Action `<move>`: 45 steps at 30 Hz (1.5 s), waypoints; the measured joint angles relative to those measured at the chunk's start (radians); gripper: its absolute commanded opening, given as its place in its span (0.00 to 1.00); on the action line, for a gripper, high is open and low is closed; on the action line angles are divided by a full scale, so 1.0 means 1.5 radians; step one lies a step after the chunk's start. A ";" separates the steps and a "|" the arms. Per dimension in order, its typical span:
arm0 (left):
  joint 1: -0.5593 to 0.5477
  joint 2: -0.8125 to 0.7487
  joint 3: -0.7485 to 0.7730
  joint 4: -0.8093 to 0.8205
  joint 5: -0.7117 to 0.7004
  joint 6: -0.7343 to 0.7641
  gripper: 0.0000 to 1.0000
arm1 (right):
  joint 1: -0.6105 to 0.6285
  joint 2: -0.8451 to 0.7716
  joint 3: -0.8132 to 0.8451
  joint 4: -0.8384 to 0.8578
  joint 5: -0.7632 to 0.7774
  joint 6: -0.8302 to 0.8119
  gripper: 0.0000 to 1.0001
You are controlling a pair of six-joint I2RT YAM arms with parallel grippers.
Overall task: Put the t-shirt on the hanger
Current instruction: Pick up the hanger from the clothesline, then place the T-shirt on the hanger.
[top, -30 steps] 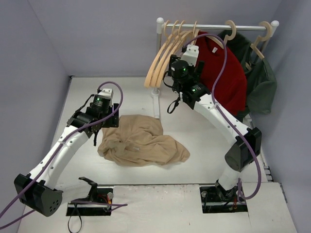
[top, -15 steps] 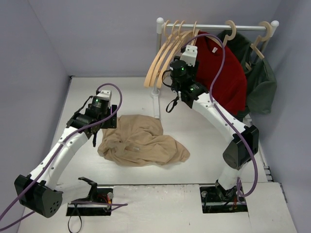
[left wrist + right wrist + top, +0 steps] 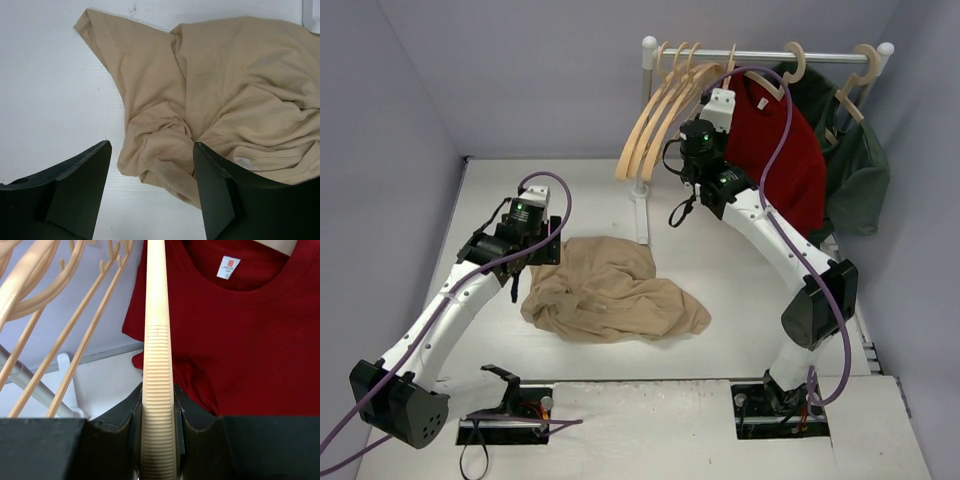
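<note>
Right end effector (image 3: pixel 159 410) pinches the ribbed arm of the hanger (image 3: pixel 156 315), up at the rail (image 3: pixel 760 57) beside a red shirt (image 3: pixel 250 340). Left end effector (image 3: pixel 152 147) is spread, hovering over the edge of the crumpled t-shirt (image 3: pixel 240 85) on the worktop (image 3: pixel 740 300).

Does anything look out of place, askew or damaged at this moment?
Only the tan cotton t-shirt: it lies crumpled in a heap on the white table, folded over itself. The pale wooden hanger sits clamped in the right gripper; nothing looks spilled or damaged.
</note>
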 measured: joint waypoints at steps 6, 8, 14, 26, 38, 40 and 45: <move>0.000 0.000 0.000 0.000 0.002 0.000 0.62 | 0.000 -0.030 0.000 -0.007 -0.005 -0.018 0.00; 0.000 0.000 0.000 0.000 0.002 0.000 0.62 | 0.000 -0.048 0.000 -0.008 -0.011 -0.026 0.00; 0.000 0.000 0.000 0.000 0.002 0.000 0.62 | 0.000 -0.127 -0.019 -0.025 -0.052 -0.035 0.00; 0.001 0.000 -0.001 0.000 0.010 0.001 0.62 | 0.000 -0.419 -0.279 -0.029 -0.238 -0.043 0.00; 0.001 -0.017 -0.014 0.000 0.052 0.008 0.62 | 0.000 -0.695 -0.489 -0.152 -0.455 -0.062 0.00; 0.001 -0.033 -0.022 -0.004 0.056 0.003 0.62 | 0.000 -0.727 -0.507 -0.166 -0.467 -0.057 0.00; 0.001 -0.063 -0.023 -0.021 0.061 -0.007 0.62 | -0.001 -0.783 -0.549 -0.190 -0.472 -0.040 0.00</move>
